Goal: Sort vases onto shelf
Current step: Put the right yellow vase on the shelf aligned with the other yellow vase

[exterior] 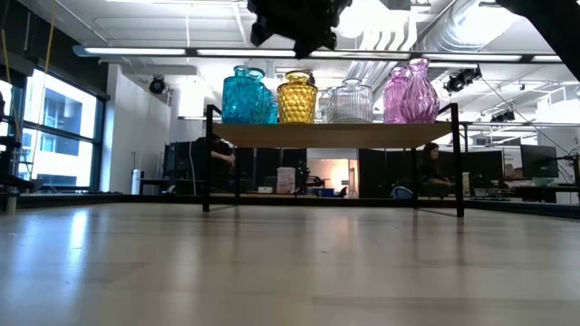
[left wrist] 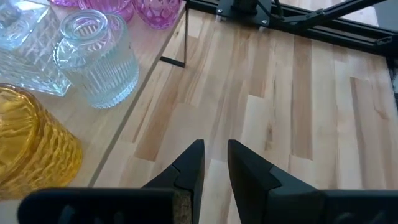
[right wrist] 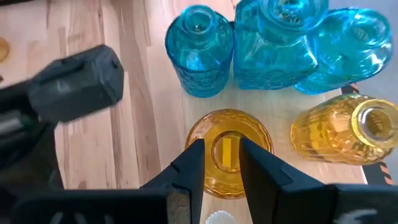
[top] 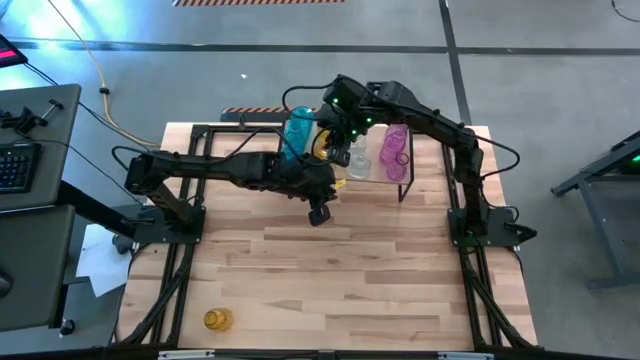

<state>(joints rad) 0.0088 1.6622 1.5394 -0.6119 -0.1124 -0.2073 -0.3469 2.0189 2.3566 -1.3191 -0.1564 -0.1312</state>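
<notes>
The shelf (exterior: 335,134) stands at the table's far middle and bears blue vases (right wrist: 199,50), two amber ones (right wrist: 345,134), clear ones (left wrist: 99,59) and pink ones (exterior: 408,91), all resting on their bases. My right gripper (right wrist: 222,165) hovers open over the shelf, just above the mouth of an amber vase (right wrist: 227,134), and touches nothing. My left gripper (left wrist: 216,163) hangs in front of the shelf's near edge over bare tabletop. Its fingers stand a narrow gap apart and hold nothing. One more amber vase (top: 218,319) lies near the table's near left corner.
The left arm (top: 220,168) reaches in from the table's left side, and its forearm (right wrist: 74,84) shows beside the shelf. The shelf's black legs (exterior: 207,158) stand on the tabletop. Bare wood (top: 340,280) stretches between the shelf and the near edge.
</notes>
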